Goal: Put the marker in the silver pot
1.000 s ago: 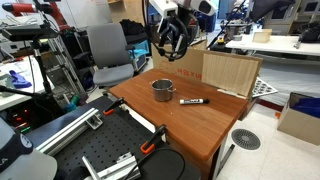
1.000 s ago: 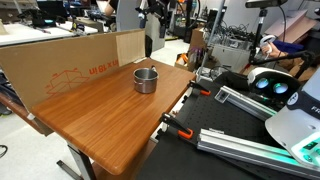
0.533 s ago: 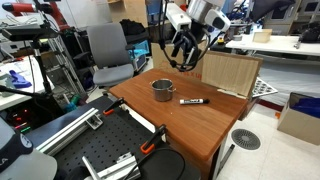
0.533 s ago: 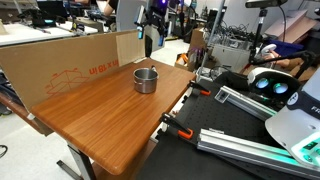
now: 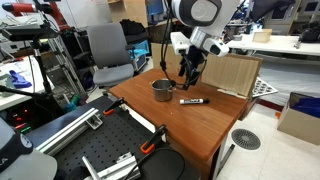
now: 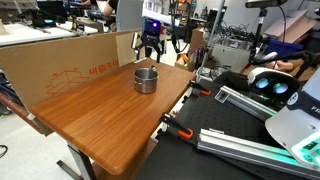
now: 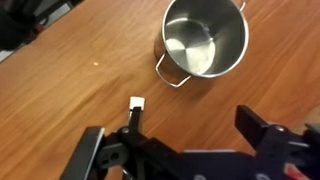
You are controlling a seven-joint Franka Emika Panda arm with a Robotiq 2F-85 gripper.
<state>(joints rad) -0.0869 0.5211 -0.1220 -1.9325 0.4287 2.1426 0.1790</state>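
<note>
We see the marker [image 5: 192,101] flat on the desk [image 5: 205,130], near the silver pot [image 5: 162,90] but not touching it. The claw [image 5: 187,81] hangs just above the marker, spread wide and holding nothing. Versus half a second ago, the claw is lower; marker and pot are unmoved.

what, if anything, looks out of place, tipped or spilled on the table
Nothing stands out. The silver pot stands upright and empty on the table. The marker lies flat on the wood beside it, not touching it. The gripper is open above the marker.
</note>
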